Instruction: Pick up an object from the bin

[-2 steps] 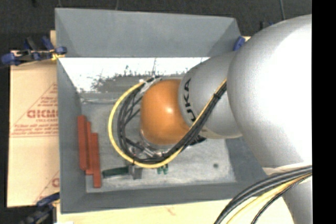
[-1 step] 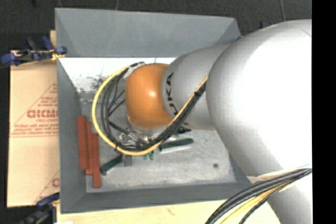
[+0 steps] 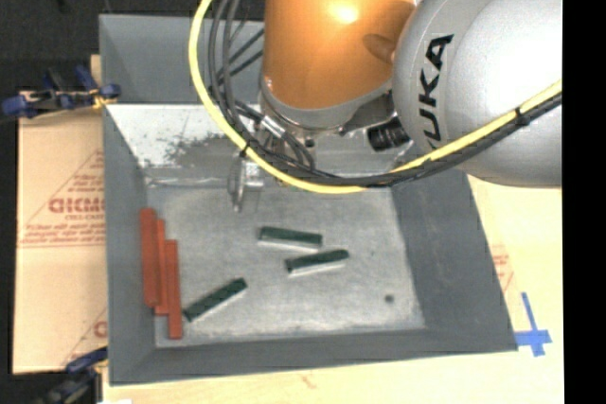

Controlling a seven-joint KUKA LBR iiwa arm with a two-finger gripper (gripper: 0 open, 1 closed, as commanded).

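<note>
**Green bar nearest the gripper, off to one side, not under it**

Green bar [image 3: 291,237], dark and slim, lies flat on the bin floor about mid-bin, and of the loose pieces it's the closest to the gripper [image 3: 244,189]. I can't say it's the target, since nothing is being held or straddled. The bit that matters: the bar sits down and to the right of the gripper in the camera view, with its left end the nearer one and a clear gap between them. Its long axis runs roughly left to right across the view, dipping slightly at the right end. So my guess is any grab needs a shift that way, then closing across the short side.

I honestly can't tell whether the gripper is spread or pressed together from this angle.

Just below is a second green bar [image 3: 317,261], near but not touching. A third green bar [image 3: 215,298] lies slanted toward the lower left, its end close to the red bars [image 3: 151,260] packed lengthwise along the left wall of the bin [image 3: 445,298].
</note>
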